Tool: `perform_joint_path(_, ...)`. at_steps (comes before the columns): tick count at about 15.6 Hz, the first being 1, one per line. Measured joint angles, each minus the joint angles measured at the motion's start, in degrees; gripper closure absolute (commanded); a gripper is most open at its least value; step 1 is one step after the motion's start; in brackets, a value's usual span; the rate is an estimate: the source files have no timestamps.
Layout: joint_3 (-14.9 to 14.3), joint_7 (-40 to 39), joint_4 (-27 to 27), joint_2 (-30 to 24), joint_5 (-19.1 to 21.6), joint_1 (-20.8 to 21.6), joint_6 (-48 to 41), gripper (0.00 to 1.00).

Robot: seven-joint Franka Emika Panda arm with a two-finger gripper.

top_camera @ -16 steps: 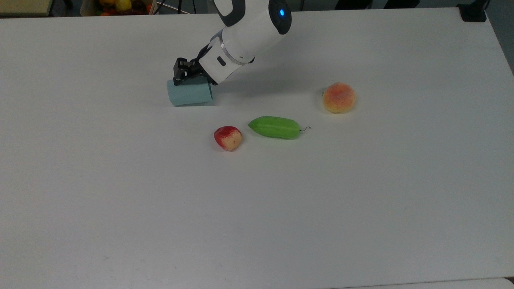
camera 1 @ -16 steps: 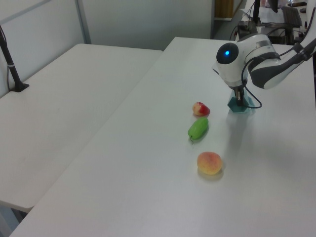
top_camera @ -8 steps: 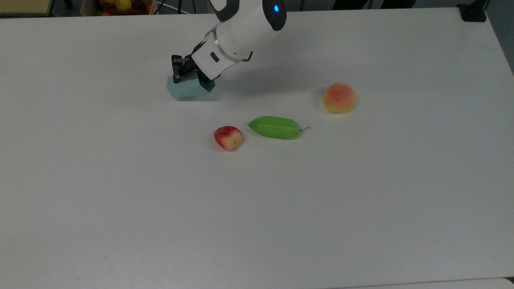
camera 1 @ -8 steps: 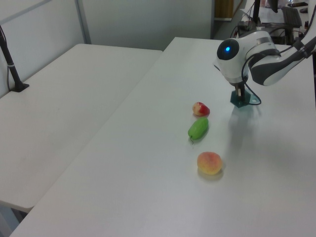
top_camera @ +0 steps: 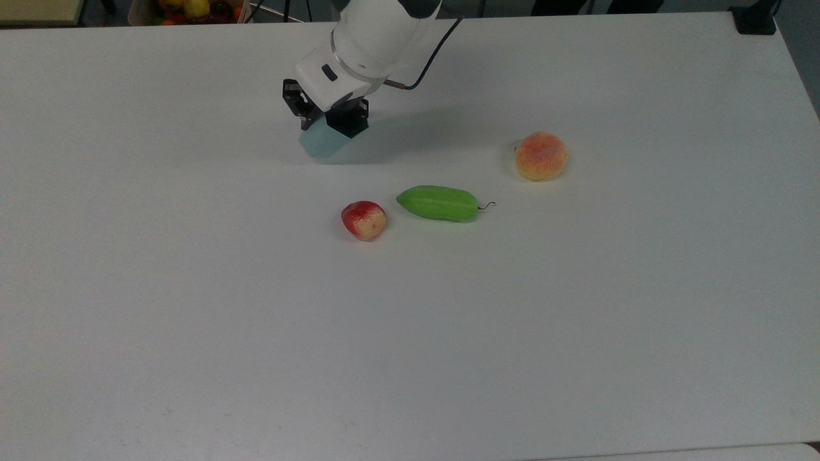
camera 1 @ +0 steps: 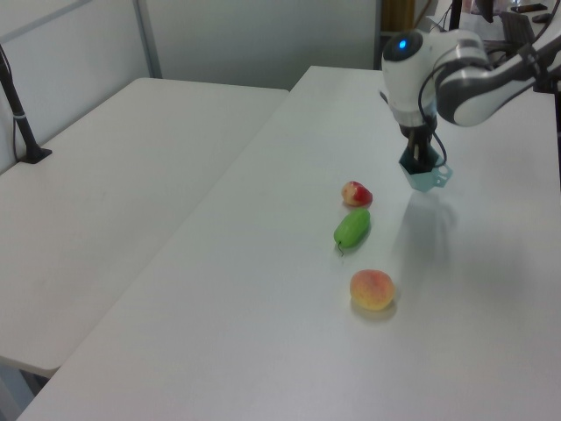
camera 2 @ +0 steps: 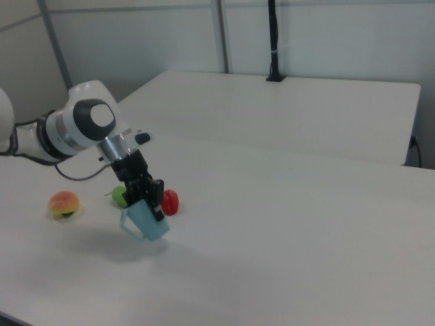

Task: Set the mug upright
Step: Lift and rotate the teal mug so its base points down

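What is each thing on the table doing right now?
mug: gripped at its rim, lifted, tilted.
gripper: shut on the mug.
peach: resting on the table.
green fruit: lying on its side.
red fruit: resting beside the green fruit.

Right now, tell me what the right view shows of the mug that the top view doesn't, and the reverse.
The right view shows the mug lifted off the table, tilted, with its handle visible and the tool gripping its rim. The top view shows the mug's place relative to all three fruits: peach, green fruit, red fruit. Both show the tool shut on the mug.
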Motion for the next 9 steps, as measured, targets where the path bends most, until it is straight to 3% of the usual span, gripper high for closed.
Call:
perform_joint_path(5,-0.02,-6.62,3.35,-1.14,14.41,-0.32,0.0,1.0)
perform_joint_path(9,-1.82,-24.74,3.33,-0.86,27.34,-0.56,-0.01,1.0)
